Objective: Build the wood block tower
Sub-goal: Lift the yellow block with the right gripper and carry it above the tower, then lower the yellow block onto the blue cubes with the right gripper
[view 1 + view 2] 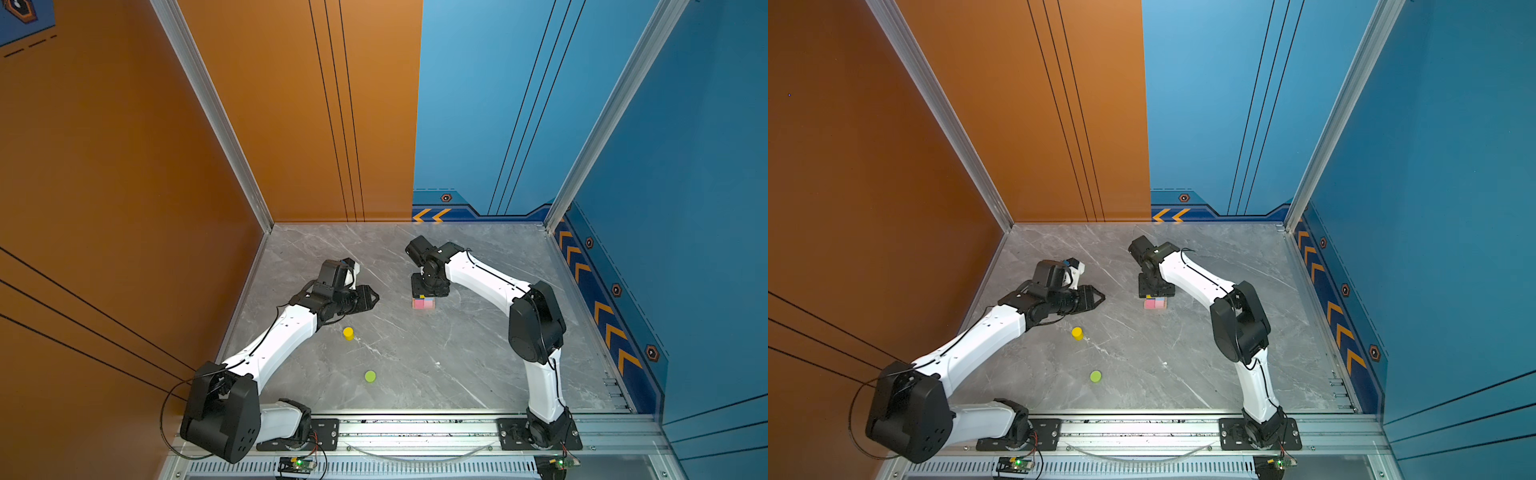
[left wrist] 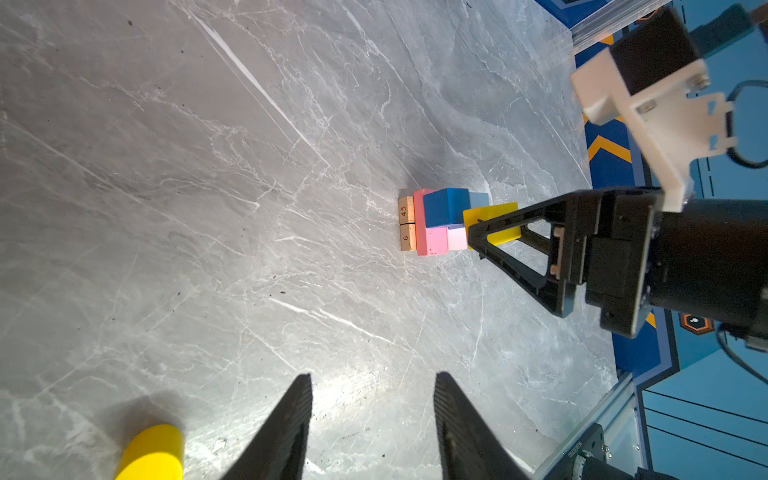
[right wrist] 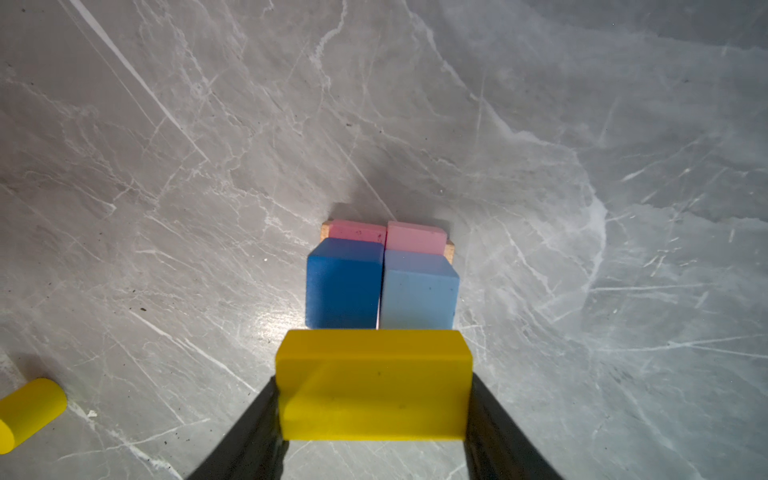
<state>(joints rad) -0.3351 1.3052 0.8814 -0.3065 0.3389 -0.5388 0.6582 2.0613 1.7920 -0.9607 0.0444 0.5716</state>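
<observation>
Your right gripper (image 3: 373, 380) clamps yellow brick (image 2: 491, 212) by short ends, long side across dark-blue cube (image 3: 343, 286) and light-blue cube (image 3: 417, 291), so it bridges both. Touching cubes yet? can't tell. Pink bars (image 3: 411, 237) and tan planks (image 2: 407, 224) underneath. Left gripper (image 2: 374, 380) spread, empty, parked clear of tower (image 1: 424, 302) beside yellow cylinder (image 1: 348, 333), probably your next grab. Lime-green cylinder (image 1: 370, 376) loose, well apart.

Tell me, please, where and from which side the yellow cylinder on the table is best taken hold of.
Grip the yellow cylinder across its curved wall near mid-height, coming straight down from above. It stands upright on a flat end, alone on the table, so its sides are free all round and any jaw angle should do. The open left tool is nearest.
</observation>
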